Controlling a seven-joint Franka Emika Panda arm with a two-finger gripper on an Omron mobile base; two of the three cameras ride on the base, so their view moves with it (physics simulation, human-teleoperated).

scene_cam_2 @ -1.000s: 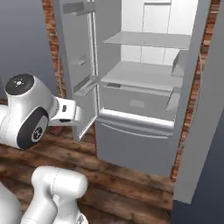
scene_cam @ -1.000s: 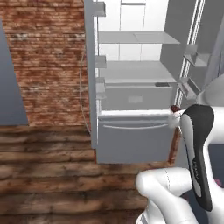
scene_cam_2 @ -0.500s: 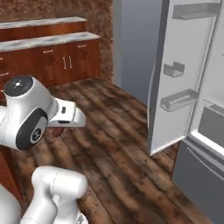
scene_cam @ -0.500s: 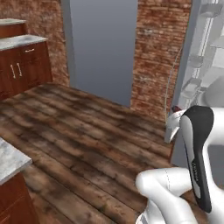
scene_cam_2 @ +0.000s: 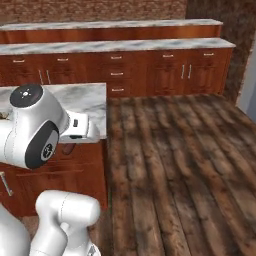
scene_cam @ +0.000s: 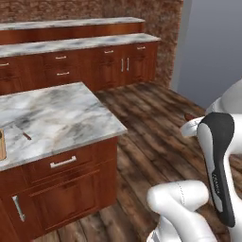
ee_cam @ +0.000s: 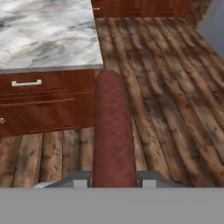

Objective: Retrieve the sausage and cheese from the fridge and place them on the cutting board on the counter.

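- Hand view gives us the clearest read: the sausage runs up the middle of the frame, its near end pinched between the two fingertips of the gripper. The jaws are drawn in close around it, open no wider than the link itself.
- In the left base view we see a small dark red end of the sausage poking out beside the arm's white hand, over the wooden floor.
- The counter lies ahead and to the left, a marble island top over reddish-brown cabinets. From the hand it shows as a marble corner with a silver drawer handle below it.
- We judge the step in hand to be the carry: the sausage is held in the air, not yet over the counter.
- A tan object stands at the island's left edge, too cropped for us to name, and a thin dark sliver lies near it. We cannot pick out the cutting board with any certainty.
- Next, as we judge it, the base must close on the island until the board is found, then the arm must bring the link over it and lower it flat before letting go. The cheese is left to fetch afterwards.
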